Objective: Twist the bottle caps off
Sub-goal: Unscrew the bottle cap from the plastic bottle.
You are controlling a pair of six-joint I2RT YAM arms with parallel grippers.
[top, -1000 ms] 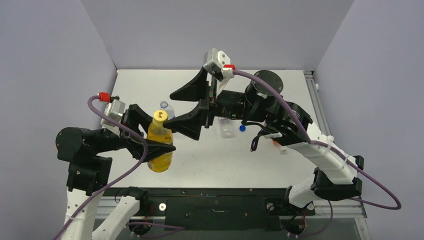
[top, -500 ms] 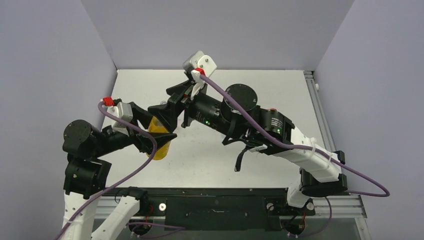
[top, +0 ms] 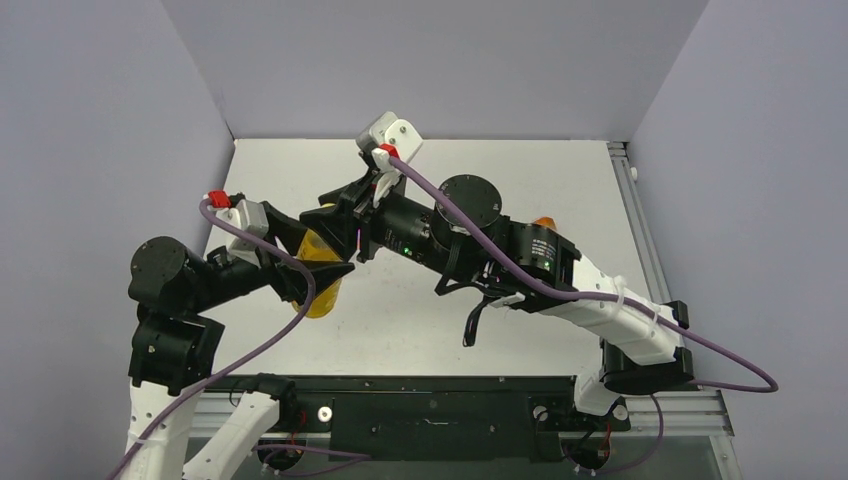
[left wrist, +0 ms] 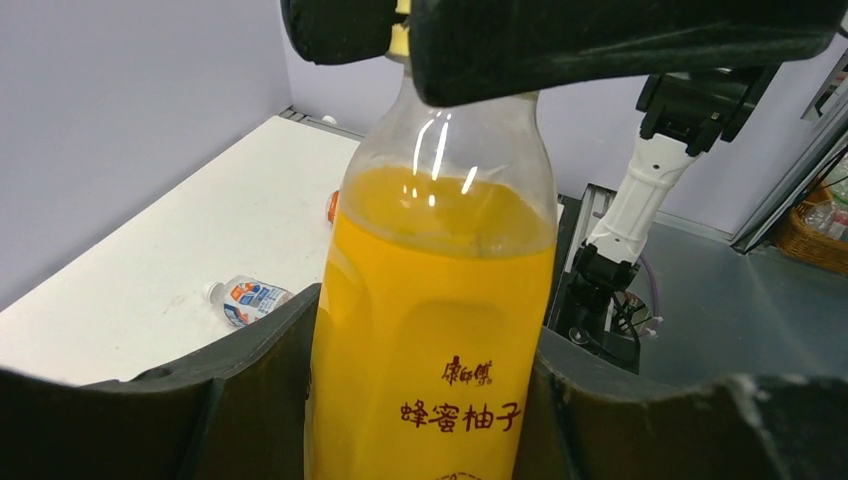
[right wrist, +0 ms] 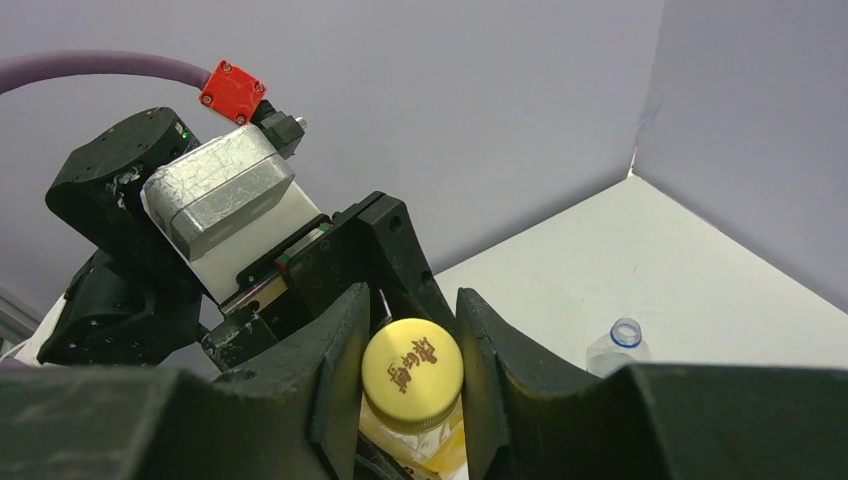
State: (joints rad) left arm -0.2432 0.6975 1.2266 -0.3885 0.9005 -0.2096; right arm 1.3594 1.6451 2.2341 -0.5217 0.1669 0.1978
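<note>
The yellow juice bottle (left wrist: 440, 330) stands between the fingers of my left gripper (left wrist: 425, 400), which is shut on its body. In the top view the bottle (top: 322, 295) is mostly hidden under both grippers. Its yellow cap (right wrist: 412, 370) sits on the neck, and my right gripper (right wrist: 412, 345) is shut on it from above, one finger pressed on each side. From the left wrist, the right gripper's fingers (left wrist: 600, 40) cover the bottle's top. In the top view my left gripper (top: 318, 272) and right gripper (top: 338, 222) meet at the bottle.
A clear bottle (right wrist: 620, 347) with an open neck and a blue ring stands on the table beyond the grippers. A small bottle (left wrist: 248, 298) with a white-blue label lies on its side. Part of an orange bottle (top: 543, 221) shows behind the right arm.
My right gripper has moved a little left onto the bottle's top and shut on the yellow cap. The left gripper has kept hold of the bottle, shifting slightly.
</note>
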